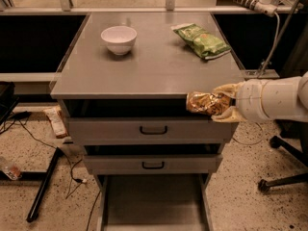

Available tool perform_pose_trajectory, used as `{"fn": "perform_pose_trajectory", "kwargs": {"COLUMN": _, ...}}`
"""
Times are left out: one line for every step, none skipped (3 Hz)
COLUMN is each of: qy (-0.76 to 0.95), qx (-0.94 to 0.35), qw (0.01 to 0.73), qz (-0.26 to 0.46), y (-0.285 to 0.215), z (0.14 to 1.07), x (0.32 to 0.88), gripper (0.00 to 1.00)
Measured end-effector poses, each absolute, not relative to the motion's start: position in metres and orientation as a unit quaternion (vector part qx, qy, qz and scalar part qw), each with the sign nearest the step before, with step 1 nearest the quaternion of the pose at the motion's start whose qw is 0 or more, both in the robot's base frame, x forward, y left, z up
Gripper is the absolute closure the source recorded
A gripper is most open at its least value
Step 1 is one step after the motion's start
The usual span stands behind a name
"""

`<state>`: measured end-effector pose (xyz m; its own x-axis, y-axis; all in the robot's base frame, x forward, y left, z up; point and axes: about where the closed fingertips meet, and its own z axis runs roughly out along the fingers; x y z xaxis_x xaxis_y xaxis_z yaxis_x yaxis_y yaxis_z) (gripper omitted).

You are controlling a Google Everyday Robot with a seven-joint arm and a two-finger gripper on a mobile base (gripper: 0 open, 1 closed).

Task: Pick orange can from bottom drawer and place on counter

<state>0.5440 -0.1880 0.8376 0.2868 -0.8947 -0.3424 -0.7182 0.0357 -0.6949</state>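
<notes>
Your pincer was clamped on the orange can, which lay sideways at the front right edge of the worktop, level with its lip. The open surface lay up and left of the can, so I'd say lift first, then move in.

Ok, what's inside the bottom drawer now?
Only bare grey floor shows in the bottom drawer; its back is covered by the drawers above, its front out of frame. The end effector holds the orange can at the counter rim.
</notes>
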Motion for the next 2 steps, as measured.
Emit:
{"fn": "perform_pose_trajectory", "kwargs": {"qy": 0.541, "qx": -0.711, "qw": 0.427, "qz": -0.144, "y": -0.17, "z": 0.892, "x": 0.543, "gripper": 1.0}}
{"fn": "perform_pose_trajectory", "kwargs": {"qy": 0.489, "qx": -0.732, "qw": 0.458, "qz": -0.125, "y": -0.14, "z": 0.931, "x": 0.563, "gripper": 1.0}}
